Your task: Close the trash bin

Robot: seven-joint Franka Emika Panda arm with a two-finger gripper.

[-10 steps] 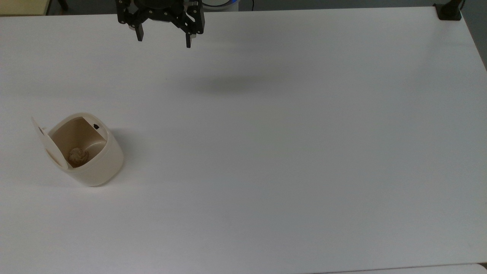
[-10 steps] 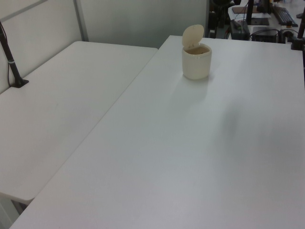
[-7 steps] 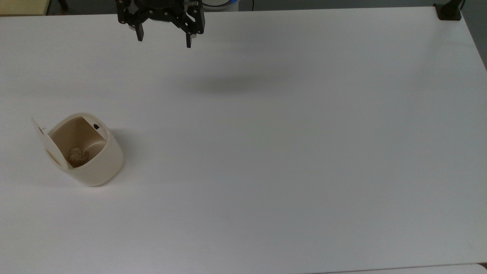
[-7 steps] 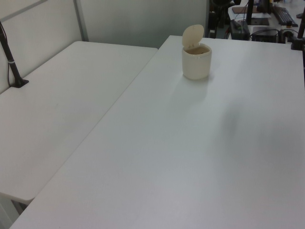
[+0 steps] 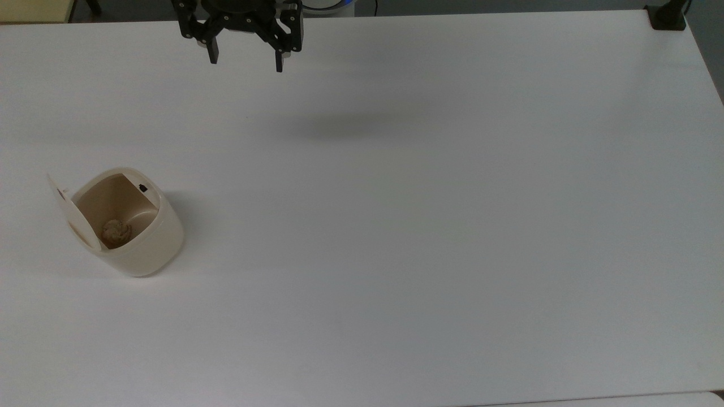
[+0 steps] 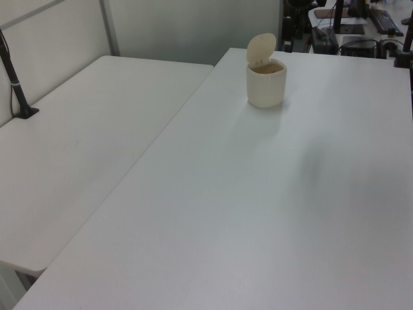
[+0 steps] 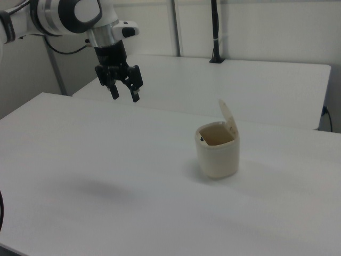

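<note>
The cream-beige trash bin stands on the white table at the top view's left, its hinged lid swung up and open. A crumpled brown ball lies inside, and a small black button sits on the rim. The bin stands at the far end of the table in the left view, and the bin is right of centre in the right view, lid upright. My black gripper hangs open high above the table's far edge, well away from the bin; in the right view the gripper is at upper left.
A second white table adjoins on the left view's left, with a black clamp post on it. Another black clamp sits at the top view's upper right corner. The table is bare white around the bin.
The gripper's finger at the top view's left has drifted slightly right, narrowing the gap a little. The bin and its lid have not moved.
</note>
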